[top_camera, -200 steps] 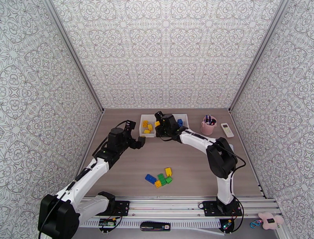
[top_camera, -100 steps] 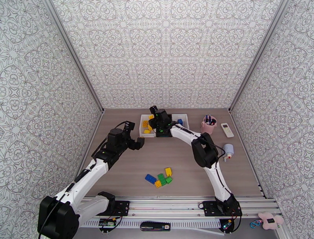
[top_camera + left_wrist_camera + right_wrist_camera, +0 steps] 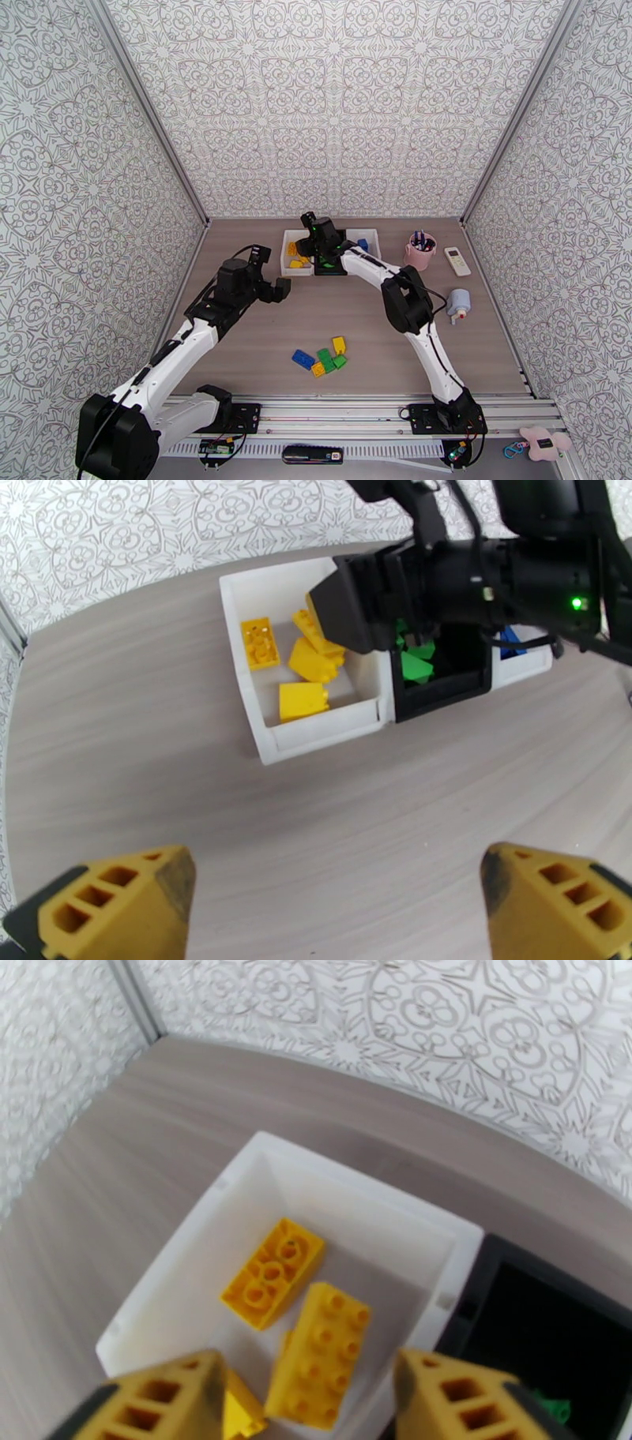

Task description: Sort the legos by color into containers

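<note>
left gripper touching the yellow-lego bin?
Apart. Left wrist view: bare table separates the open left gripper from the yellow-lego bin.

— Where's the right gripper (image 3: 308, 1394)?
— Above the leftmost container (image 3: 174, 1284) of 3 in a row, with legos (image 3: 272, 1272) lying in it directly beneath.
— And the loose legos (image 3: 321, 358)?
— On the table (image 3: 268, 339), well behind the gripper, toward the bases.

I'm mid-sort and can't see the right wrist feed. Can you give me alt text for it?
The right gripper hangs open over the white bin, with nothing between its yellow fingers. Yellow legos lie in the bin below. The black bin sits against it, a green lego inside.
</note>
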